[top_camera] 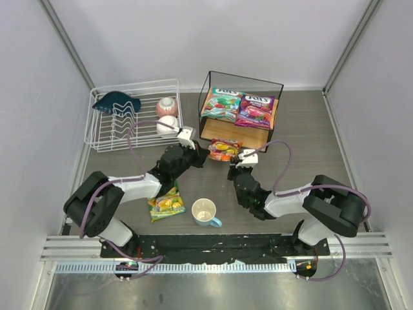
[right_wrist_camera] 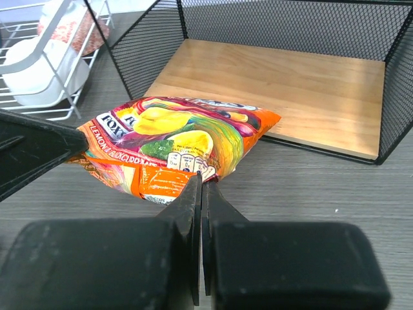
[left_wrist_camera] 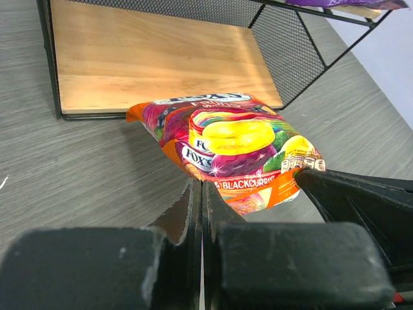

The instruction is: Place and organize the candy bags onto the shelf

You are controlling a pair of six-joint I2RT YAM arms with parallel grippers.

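Left pincer [left_wrist_camera: 201, 191], right pincer [right_wrist_camera: 201, 182] pinch orange-red bag [top_camera: 224, 149] ends, before shelf [top_camera: 256, 137].

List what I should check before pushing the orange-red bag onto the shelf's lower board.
1. Lower board bare: ok.
2. Orange-red bag sits before the shelf opening: ok.
3. Left fingers shut on the bag's edge: ok.
4. Right fingers shut on its opposite edge: ok.
5. Grip firm enough to carry: cannot tell.
6. Yellow-green bag shelved: not ok, it lies beside the mug.
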